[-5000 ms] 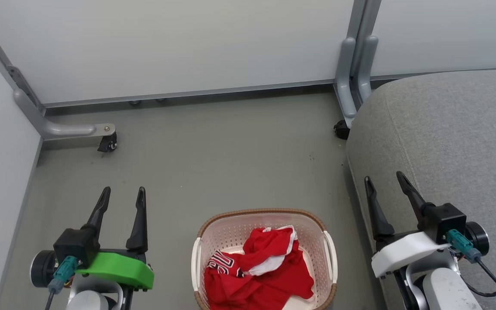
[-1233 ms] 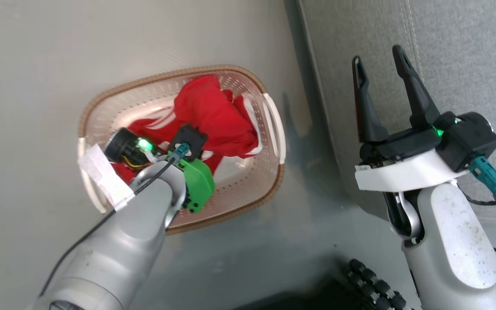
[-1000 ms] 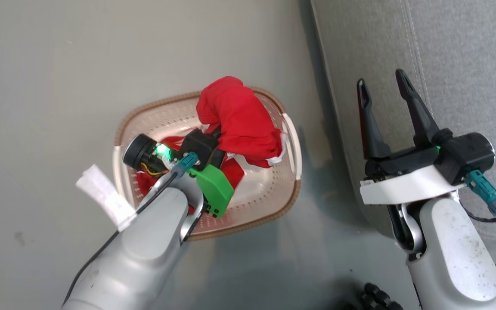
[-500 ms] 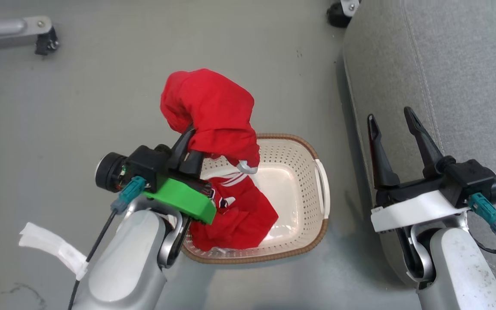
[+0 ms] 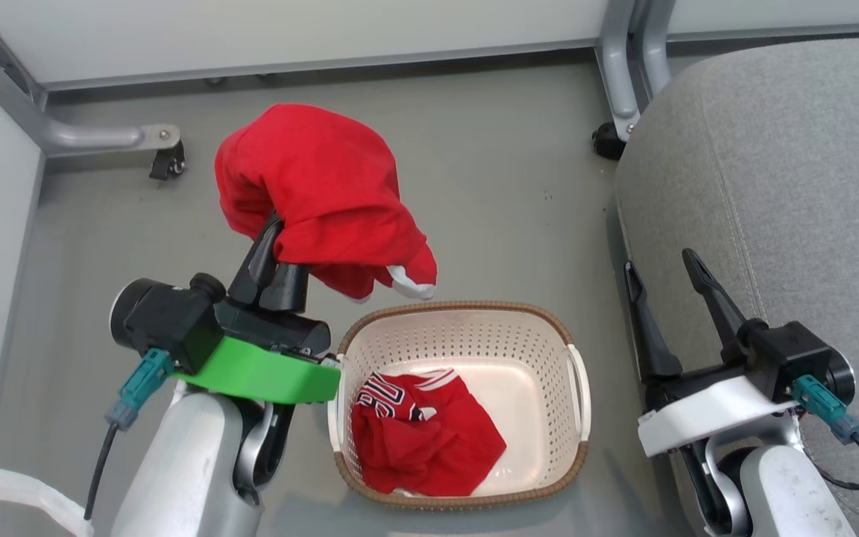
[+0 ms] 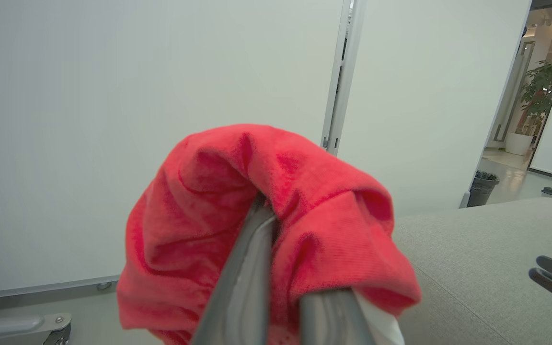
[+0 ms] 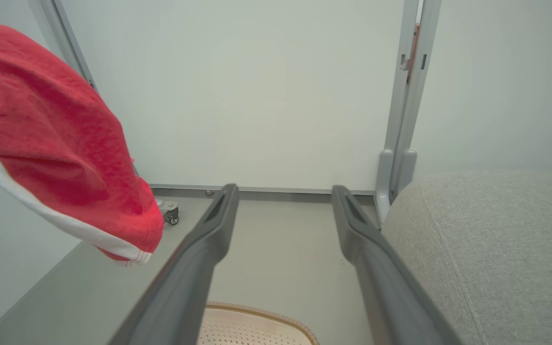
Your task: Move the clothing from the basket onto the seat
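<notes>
My left gripper (image 5: 274, 242) is shut on a bright red garment (image 5: 318, 194) with white trim, held above the floor just left of and beyond the basket. In the left wrist view the red garment (image 6: 266, 220) drapes over both fingers. A second red garment (image 5: 422, 440) with dark-and-white lettering lies in the cream perforated basket (image 5: 541, 350). The grey seat (image 5: 787, 186) fills the right side. My right gripper (image 5: 661, 261) stands open beside the seat's edge, nothing between its fingers (image 7: 199, 258).
White partition panels (image 5: 288, 30) with grey legs and castors (image 5: 165, 160) close the back and left. A grey partition post (image 5: 623, 60) stands between floor and seat. Open grey floor (image 5: 504, 186) lies between basket and partition.
My left gripper reached into the basket, shut on one red garment and lifted it up and out. The head camera moved meanwhile. The right gripper stayed open.
</notes>
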Controlling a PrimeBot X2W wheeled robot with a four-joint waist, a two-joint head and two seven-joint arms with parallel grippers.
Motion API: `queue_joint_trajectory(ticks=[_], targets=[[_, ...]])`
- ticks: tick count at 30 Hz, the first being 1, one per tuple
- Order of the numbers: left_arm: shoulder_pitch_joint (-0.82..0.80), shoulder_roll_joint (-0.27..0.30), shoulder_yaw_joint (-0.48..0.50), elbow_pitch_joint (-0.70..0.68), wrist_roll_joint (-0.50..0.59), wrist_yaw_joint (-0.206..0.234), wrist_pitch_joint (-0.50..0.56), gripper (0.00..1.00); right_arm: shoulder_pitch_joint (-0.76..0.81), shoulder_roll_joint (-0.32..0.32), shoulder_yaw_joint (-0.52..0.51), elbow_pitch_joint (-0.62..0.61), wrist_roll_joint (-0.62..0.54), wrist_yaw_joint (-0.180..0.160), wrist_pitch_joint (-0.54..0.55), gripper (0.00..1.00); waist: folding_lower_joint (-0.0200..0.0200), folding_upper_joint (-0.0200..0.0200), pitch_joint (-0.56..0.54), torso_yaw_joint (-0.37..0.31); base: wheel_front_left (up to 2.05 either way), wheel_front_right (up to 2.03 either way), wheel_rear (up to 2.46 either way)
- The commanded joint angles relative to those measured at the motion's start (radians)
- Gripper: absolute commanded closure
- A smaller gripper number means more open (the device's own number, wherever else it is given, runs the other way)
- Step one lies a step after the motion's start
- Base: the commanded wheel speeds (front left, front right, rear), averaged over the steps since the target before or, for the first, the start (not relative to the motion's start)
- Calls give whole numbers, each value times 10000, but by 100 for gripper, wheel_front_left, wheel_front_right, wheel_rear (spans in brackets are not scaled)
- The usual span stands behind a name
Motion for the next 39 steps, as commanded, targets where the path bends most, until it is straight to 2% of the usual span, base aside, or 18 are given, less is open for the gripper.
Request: queue_joint_trajectory(ticks=[1,17,39], targets=[[302,-14,70,-169,111,-62,-34,100,231,-32,28,-27,42,-1,32,0,1,0,-566,82,0,0,0],[1913,170,-278,-1064,110,-118,-35,100,1692,-29,104,-253,319,1,402,0,1,0,-2088,-106,0,0,0],[2135,220,-614,-1504,-10,-95,-27,100,1876,-28,380,-361,532,1,601,0,1,0,-2274,77,0,0,0]])
